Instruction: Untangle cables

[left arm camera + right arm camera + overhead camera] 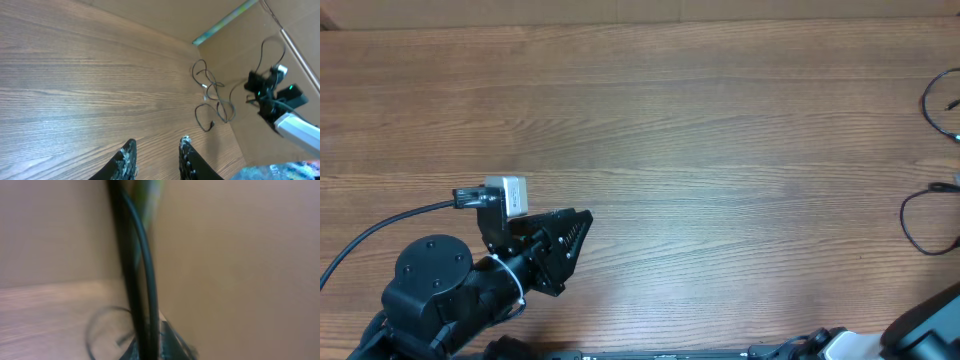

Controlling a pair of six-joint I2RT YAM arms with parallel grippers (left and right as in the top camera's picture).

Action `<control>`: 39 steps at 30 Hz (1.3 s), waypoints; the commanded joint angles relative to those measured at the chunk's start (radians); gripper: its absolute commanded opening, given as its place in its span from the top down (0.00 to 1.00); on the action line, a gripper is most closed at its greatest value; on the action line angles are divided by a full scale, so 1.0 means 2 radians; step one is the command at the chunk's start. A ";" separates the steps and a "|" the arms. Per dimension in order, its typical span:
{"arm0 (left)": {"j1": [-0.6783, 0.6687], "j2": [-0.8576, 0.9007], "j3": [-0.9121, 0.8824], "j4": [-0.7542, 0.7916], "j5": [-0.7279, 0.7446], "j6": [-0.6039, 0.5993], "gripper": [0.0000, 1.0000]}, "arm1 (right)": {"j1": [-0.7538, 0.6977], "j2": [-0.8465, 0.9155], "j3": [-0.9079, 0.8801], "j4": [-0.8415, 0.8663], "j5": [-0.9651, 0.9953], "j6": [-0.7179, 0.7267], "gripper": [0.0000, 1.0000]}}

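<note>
Here, left gripper (158, 142) partly open, empty; cables (216, 96) well apart.

The cables (214, 97) lie at the tabletop's (720, 130) right edge, against a wall; the left claw (582, 222) sits near-left, well apart.

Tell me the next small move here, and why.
Probably move the right gripper across toward the cables: they lie looped together at the table's right edge, while the left gripper's jaws stand apart, empty, over bare wood far from them.
</note>
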 commanded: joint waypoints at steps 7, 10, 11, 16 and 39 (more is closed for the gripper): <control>-0.002 0.012 0.008 0.001 -0.007 -0.010 0.71 | -0.050 0.030 0.024 0.086 -0.155 0.088 0.00; -0.002 0.012 0.008 -0.002 -0.006 -0.009 0.71 | -0.036 0.029 0.025 0.126 -0.199 0.156 0.00; -0.002 0.011 0.008 -0.004 -0.005 -0.009 0.71 | -0.030 0.029 0.025 0.141 -0.215 0.179 0.00; -0.002 0.011 0.009 0.001 0.007 0.012 0.71 | 0.014 0.023 0.025 0.238 -0.325 0.265 0.00; -0.002 0.010 0.069 0.089 -0.356 0.232 0.27 | 0.192 -0.259 0.025 -0.127 -0.201 0.209 0.00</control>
